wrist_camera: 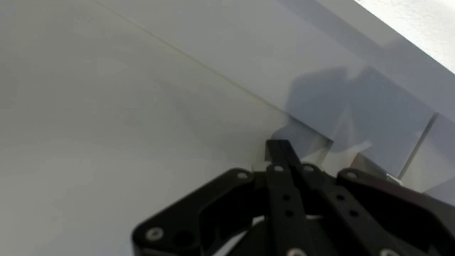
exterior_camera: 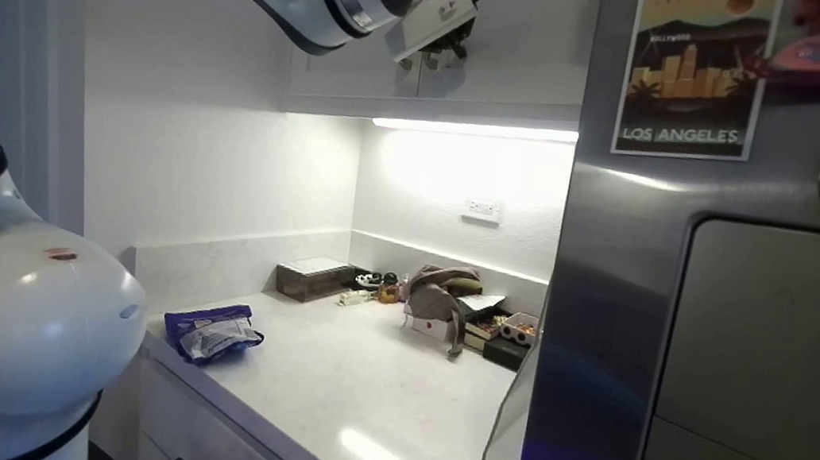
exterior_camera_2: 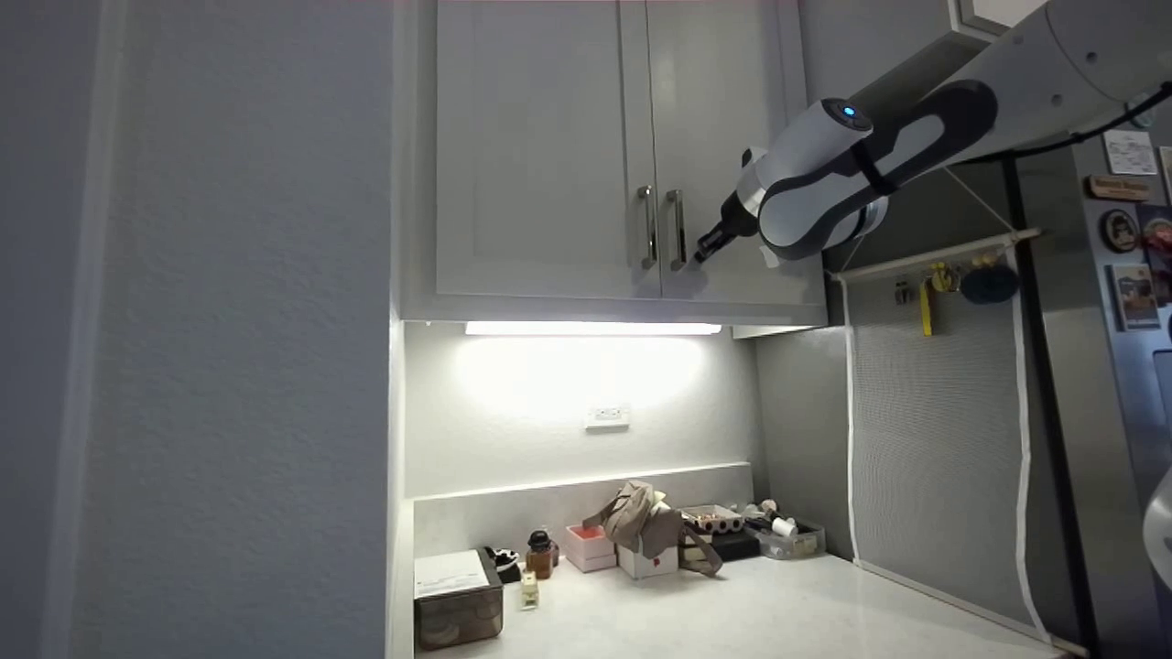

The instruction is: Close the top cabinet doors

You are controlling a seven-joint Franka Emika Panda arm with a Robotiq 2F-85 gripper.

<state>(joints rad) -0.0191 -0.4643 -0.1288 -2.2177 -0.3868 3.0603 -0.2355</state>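
boxes [exterior_camera_2: 461,615], bottle [exterior_camera_2: 538,560] and brown cloth [exterior_camera_2: 632,518] clutter the counter [exterior_camera_2: 732,613] below the doors [exterior_camera_2: 549,137]

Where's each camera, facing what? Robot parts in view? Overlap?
An exterior view, seemingly in front of the steel fridge: faces the counter; arm at left and top.
An exterior view, beside a wall: faces the top cabinet doors; arm at right, gripper shut.
Wrist view, on the wrist: aimed close at those doors; gripper at bottom.
Both exterior views share outlet, under-cabinet light, counter.
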